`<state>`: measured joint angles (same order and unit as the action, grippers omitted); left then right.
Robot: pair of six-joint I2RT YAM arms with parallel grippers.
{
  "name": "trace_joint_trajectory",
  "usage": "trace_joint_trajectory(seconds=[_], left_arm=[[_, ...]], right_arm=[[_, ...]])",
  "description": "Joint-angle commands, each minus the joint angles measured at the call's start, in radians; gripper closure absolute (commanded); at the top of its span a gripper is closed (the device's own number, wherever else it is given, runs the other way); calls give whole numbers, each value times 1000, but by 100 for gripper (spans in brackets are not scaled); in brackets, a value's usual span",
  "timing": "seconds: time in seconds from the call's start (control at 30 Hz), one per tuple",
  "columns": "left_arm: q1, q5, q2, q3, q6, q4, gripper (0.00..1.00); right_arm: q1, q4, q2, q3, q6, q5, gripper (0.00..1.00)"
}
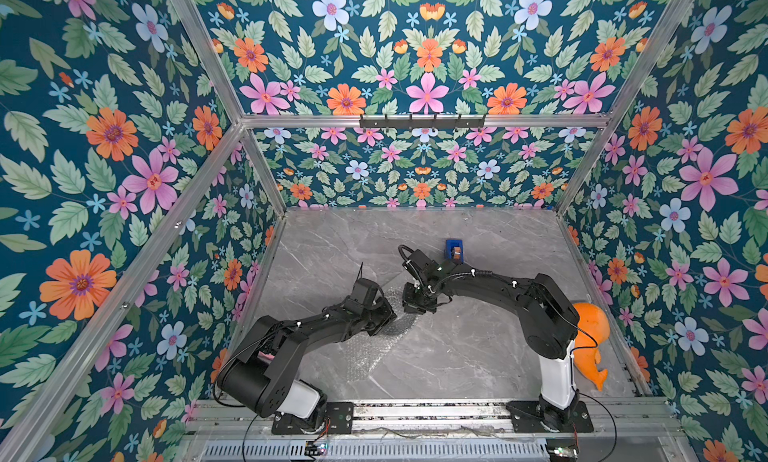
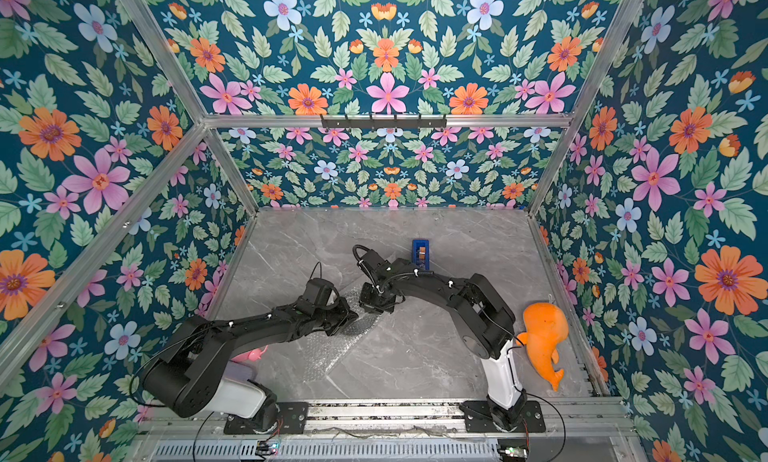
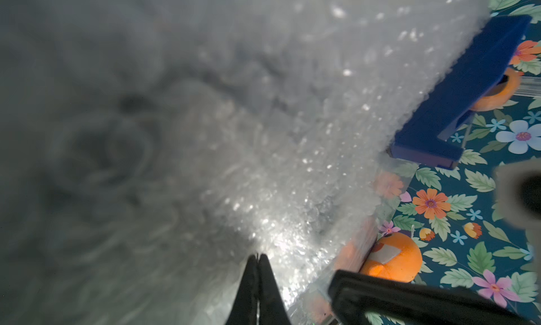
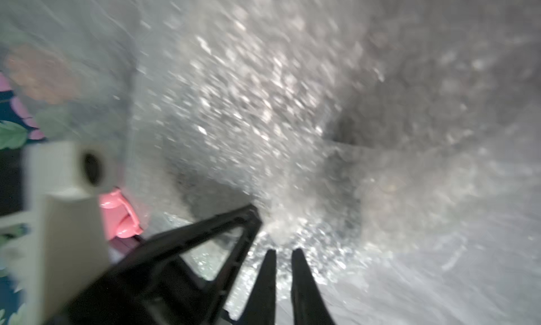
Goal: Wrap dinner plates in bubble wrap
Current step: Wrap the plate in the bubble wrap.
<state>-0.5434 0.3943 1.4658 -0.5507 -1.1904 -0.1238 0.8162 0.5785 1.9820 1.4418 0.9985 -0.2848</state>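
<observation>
Grey marble tabletop [image 1: 478,347], floral walls. Bubble wrap [image 1: 368,358]: clear sheet, left of centre, long axis running from the front edge diagonally toward the middle, far end raised between the arms. Light, limp, slippery; best taken at an edge or corner. Plate [image 1: 400,324]: judged the dark patch under the film, mostly hidden; stiff, breakable. Left gripper [image 3: 257,254]: clamped on film. Right gripper [image 4: 283,250]: jaws nearly together, hold on film unclear.
</observation>
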Motion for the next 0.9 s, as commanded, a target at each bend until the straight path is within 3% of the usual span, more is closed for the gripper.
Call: trace_joint_trajectory(seconds=[0.0,0.53,0.87], left_arm=[[-1,-3,1,-9,4,12,100],[-64,20,-14,-39,-24,7,100],[-69,31,58,66,-78,-60,100]], right_arm=[[1,-23,-15,-45,34,-6,96],[-1,-184,55,-113,114,-61,100],[-3,-185,-9,-130,113,-35,100]])
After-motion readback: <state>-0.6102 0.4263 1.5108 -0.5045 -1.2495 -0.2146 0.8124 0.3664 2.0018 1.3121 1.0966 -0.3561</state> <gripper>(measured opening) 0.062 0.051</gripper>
